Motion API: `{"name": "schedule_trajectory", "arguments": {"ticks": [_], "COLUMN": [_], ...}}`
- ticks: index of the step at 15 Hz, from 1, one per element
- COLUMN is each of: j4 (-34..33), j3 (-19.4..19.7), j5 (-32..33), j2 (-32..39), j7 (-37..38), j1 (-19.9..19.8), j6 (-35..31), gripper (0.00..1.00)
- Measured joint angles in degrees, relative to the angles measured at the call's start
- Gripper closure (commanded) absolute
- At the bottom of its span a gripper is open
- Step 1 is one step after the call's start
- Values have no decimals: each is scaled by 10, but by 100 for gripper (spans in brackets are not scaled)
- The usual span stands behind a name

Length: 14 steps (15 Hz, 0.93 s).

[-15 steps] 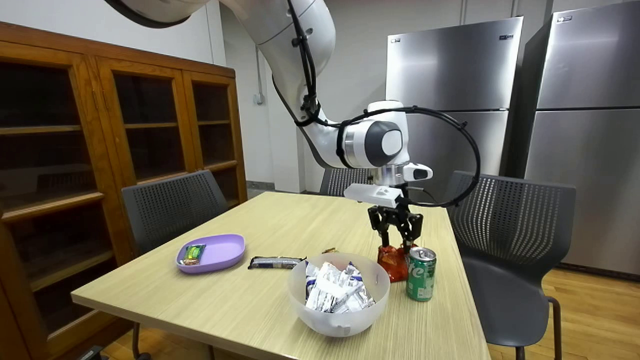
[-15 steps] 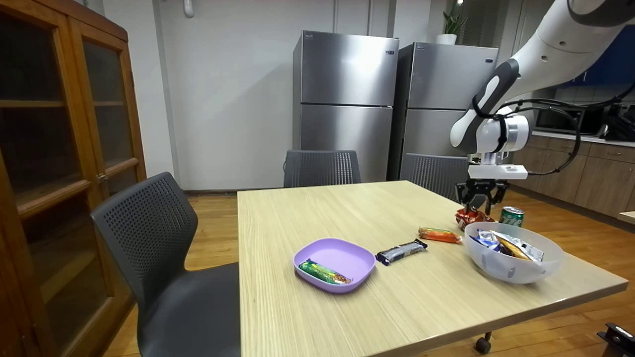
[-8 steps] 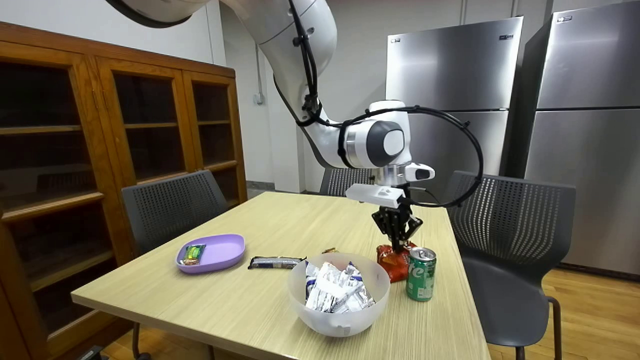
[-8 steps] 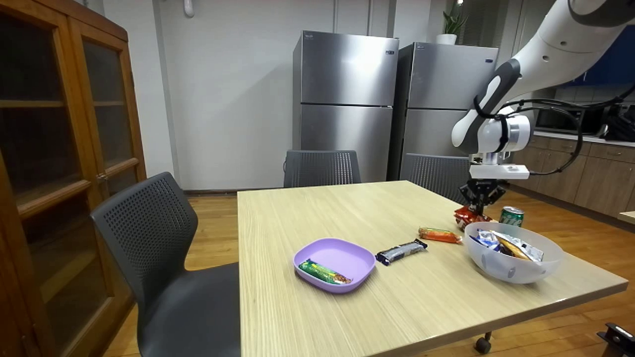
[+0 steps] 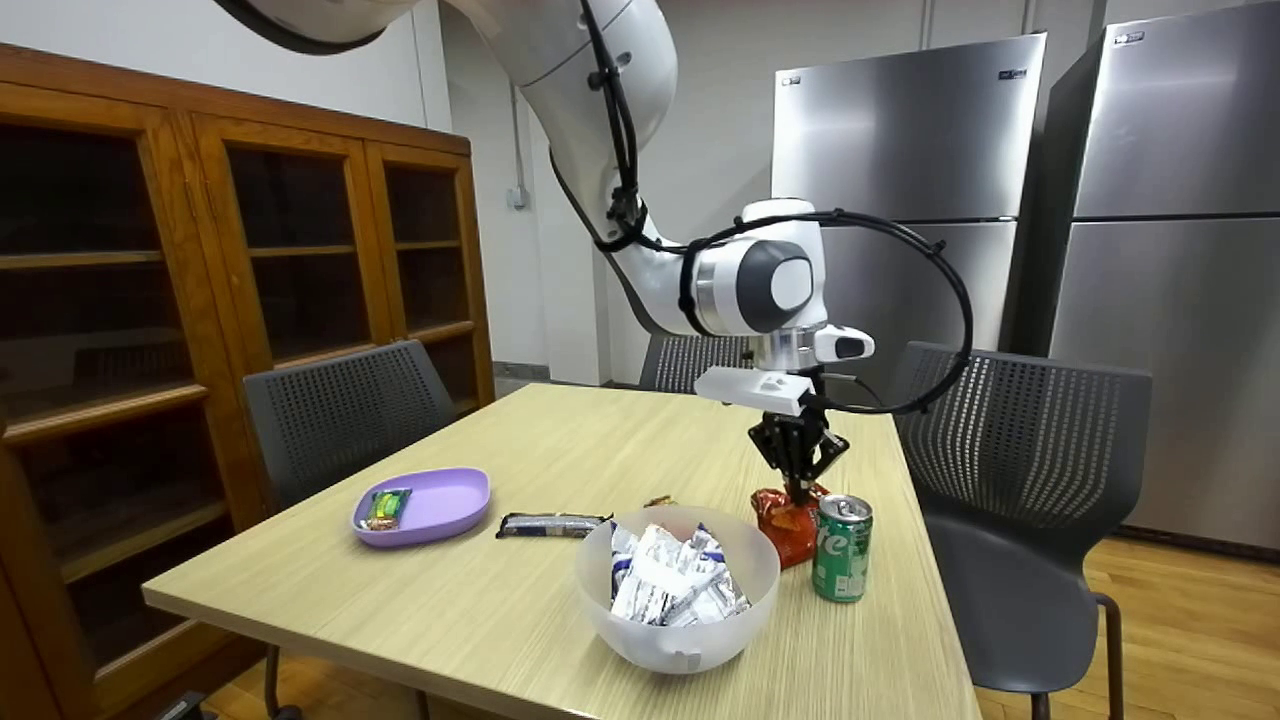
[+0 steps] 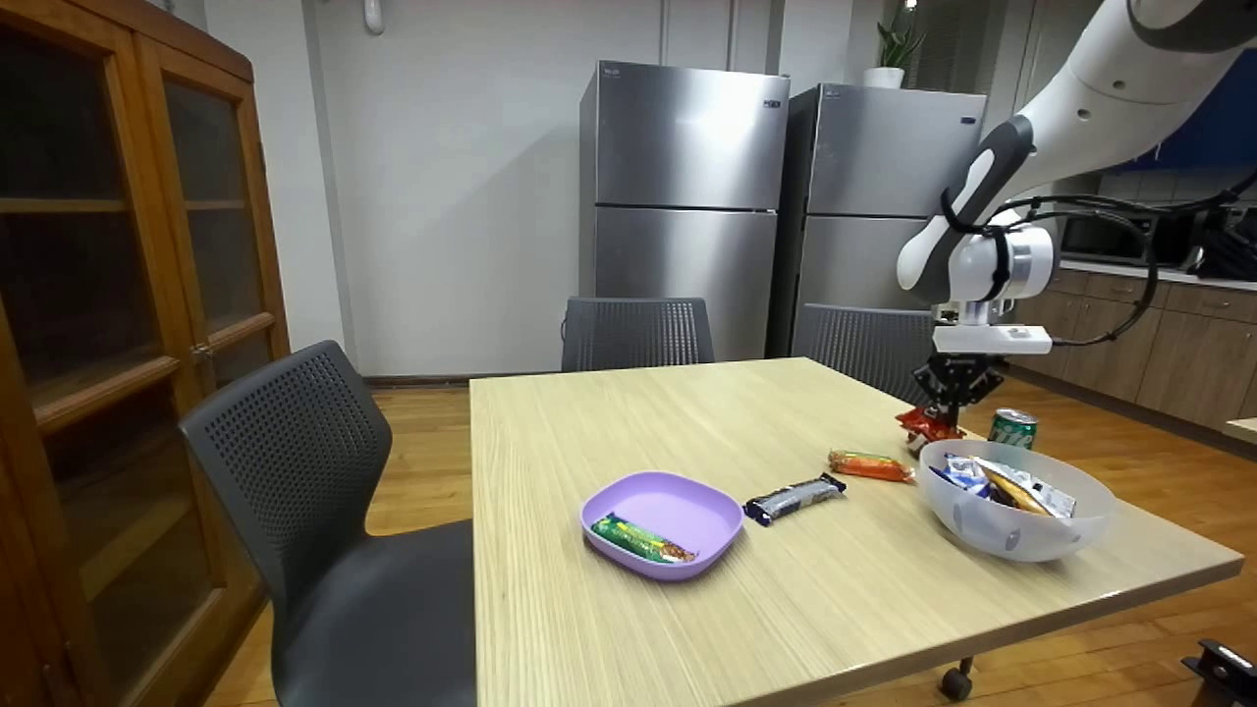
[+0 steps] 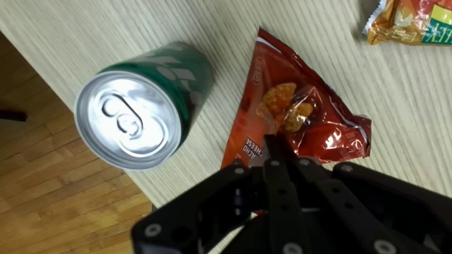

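In an exterior view: gripper (image 5: 798, 490) has closed over the last second, apparently pinching the red chip bag (image 5: 786, 534); grip judged taken, bag's base seemingly on the table (image 5: 640, 450)

In an exterior view: bag just beyond the bowl (image 6: 1016, 511), near the orange packet (image 6: 870, 465)

Wrist view: bag glossy, creased, chips pictured on front; green can (image 7: 141, 106) beside it, apart

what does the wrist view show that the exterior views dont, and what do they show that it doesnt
Only the wrist view: the readable word CHEESE on the red chip bag.
Only the exterior views: the purple tray with its green-wrapped bar, the silver bar, the frosted bowl of packets, the refrigerators.
Shared: the gripper closed on that bag, the green can, the orange packet, the table.
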<state>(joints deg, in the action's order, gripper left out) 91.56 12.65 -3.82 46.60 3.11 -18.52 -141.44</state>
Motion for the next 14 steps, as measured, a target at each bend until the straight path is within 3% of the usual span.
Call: {"name": "schedule_trajectory", "arguments": {"ticks": [5,14], "j4": [0,23], "j3": [-3,-23], "j5": [0,0], "j2": [-18,-107], "j7": [-20,-114], "j1": [-2,-15], "j6": [16,112], "gripper": [100,100]}}
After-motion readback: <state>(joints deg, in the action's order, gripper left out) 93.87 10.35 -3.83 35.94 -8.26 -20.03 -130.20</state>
